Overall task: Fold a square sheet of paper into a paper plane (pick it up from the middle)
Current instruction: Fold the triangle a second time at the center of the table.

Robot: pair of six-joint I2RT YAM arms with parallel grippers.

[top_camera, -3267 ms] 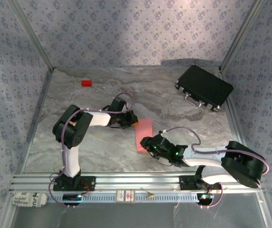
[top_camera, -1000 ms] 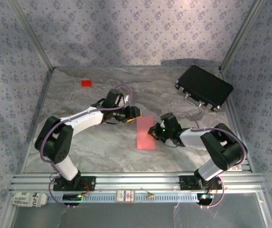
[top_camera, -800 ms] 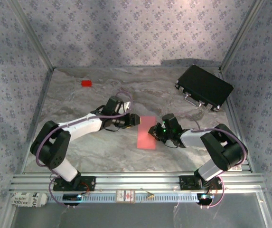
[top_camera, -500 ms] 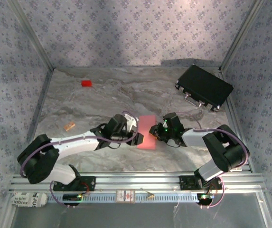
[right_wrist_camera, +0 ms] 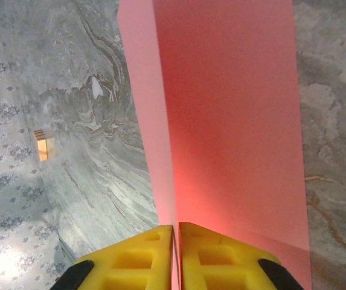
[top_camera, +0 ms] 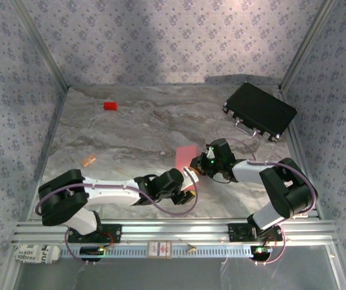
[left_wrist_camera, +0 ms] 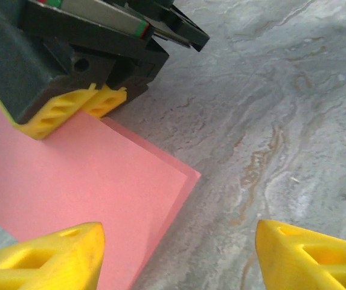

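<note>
Left gripper swung from sheet's left side to its near end; jaws open, sheet corner between them. Right gripper pinches sheet's right edge. Sheet folded double, flat on table, long axis near-far. Left arm nearer free end.

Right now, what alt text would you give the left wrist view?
The right gripper pinches the edge of a folded pink paper, its two layers slightly offset, on a grey marbled table. In the foreground the left gripper stands open, one yellow finger over the paper, the other over bare table.
</note>
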